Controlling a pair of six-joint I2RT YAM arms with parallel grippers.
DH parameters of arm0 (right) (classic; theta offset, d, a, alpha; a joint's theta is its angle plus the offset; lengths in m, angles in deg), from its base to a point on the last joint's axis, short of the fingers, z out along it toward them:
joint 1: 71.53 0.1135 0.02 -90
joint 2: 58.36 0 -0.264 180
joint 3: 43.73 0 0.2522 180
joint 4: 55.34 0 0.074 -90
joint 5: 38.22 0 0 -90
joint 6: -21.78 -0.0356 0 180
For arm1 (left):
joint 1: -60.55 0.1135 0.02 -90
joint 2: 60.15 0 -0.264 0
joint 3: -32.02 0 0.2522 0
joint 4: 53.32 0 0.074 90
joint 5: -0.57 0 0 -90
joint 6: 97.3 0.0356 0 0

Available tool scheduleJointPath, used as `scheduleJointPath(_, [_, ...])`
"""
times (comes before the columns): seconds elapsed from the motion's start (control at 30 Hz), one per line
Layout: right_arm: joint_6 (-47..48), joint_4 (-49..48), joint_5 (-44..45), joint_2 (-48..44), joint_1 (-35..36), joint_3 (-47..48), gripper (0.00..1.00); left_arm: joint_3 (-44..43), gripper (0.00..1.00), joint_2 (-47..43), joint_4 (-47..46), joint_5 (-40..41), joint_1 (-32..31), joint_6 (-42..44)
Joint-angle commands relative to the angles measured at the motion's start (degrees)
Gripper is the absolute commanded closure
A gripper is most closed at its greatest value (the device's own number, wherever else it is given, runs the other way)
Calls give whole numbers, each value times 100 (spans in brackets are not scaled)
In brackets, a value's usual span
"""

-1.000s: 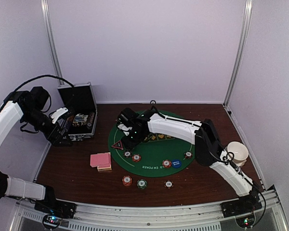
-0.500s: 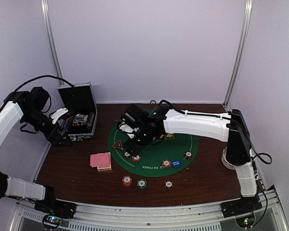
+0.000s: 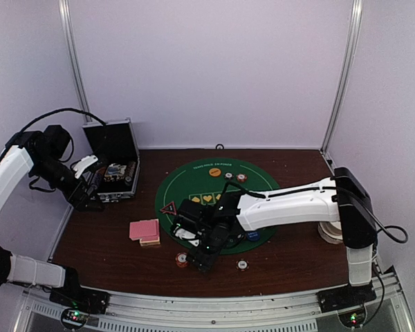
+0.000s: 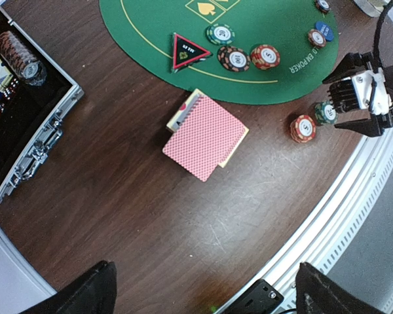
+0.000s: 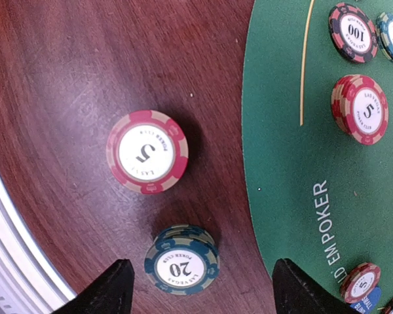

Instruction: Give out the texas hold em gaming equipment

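The left gripper [image 4: 204, 271] hangs at the far left, jaws spread wide with nothing between them, just beside the open silver-edged case [image 4: 42, 142]. The deck of pink-red-backed playing cards [image 4: 206, 134] lies face down between the case and the mat. In the top view its long axis runs roughly left to right, and it overlaps a cream-edged stack beneath it. The black-red triangle [image 4: 188, 51] sits at the mat's left rim, one corner pointing away from the arms' bases.

The right gripper [image 3: 199, 261] is open off the mat's near edge. Its fingers flank a green "20" chip stack [image 5: 181, 267] without touching it, and a red "5" stack [image 5: 147, 152] stands just beside.

All of this rests on a brown wooden table [image 3: 104, 256] enclosed by pale walls and metal posts. The round green felt mat [image 3: 187, 183] carries more chips, an orange disc [image 3: 215, 171] and a blue disc [image 4: 324, 29]. Inside the case, a roll of chips [image 4: 19, 55] lies on its side.
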Motion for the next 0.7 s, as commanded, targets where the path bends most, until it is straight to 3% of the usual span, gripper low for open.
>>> scheduleJointPath(0.0, [-56,-55,-49,107,-8,-67,24,-23,2,-55,80,-107,-27,50])
scheduleJointPath(0.3, [-7,-25,-154,323,-5,-77,30,-58,2,-52,99,-82,-25,59])
scheduleJointPath(0.67, [10,-43,-74,308,-10,-89,45,-86,2,-25,98,-87,-25,59])
